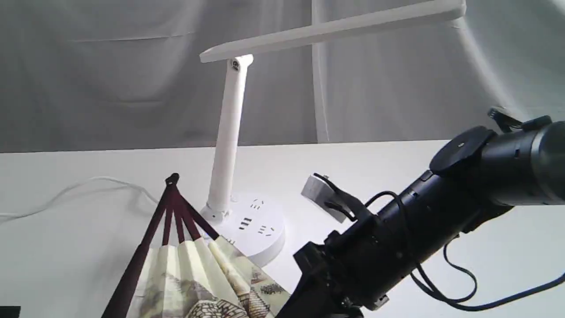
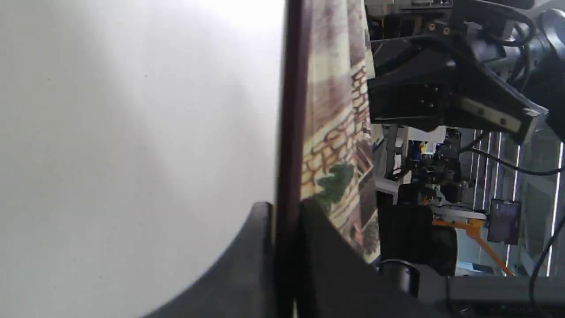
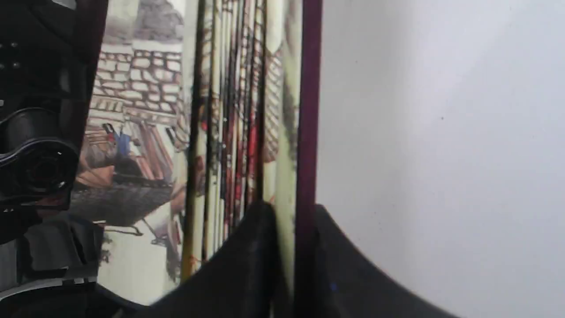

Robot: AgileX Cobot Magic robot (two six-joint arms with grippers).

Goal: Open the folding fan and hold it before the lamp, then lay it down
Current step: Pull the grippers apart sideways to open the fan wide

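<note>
Exterior view: cream paper folding fan (image 1: 190, 269), maroon ribs, half-spread near base of white plastic desk lamp (image 1: 227, 145); left gripper (image 2: 284, 214), right gripper (image 3: 293, 214) each pinching an outer rib; risk of torn pleats from uneven spreading.

You will find nothing here that can be read. The folding fan (image 1: 194, 274) carries a small block of black characters (image 1: 271, 289) on its printed leaf, at the edge nearest the lamp (image 1: 227, 145), just in front of the lamp's round base, but they are too small and blurred to make out. In both wrist views the fan shows painted scenery only.
</note>
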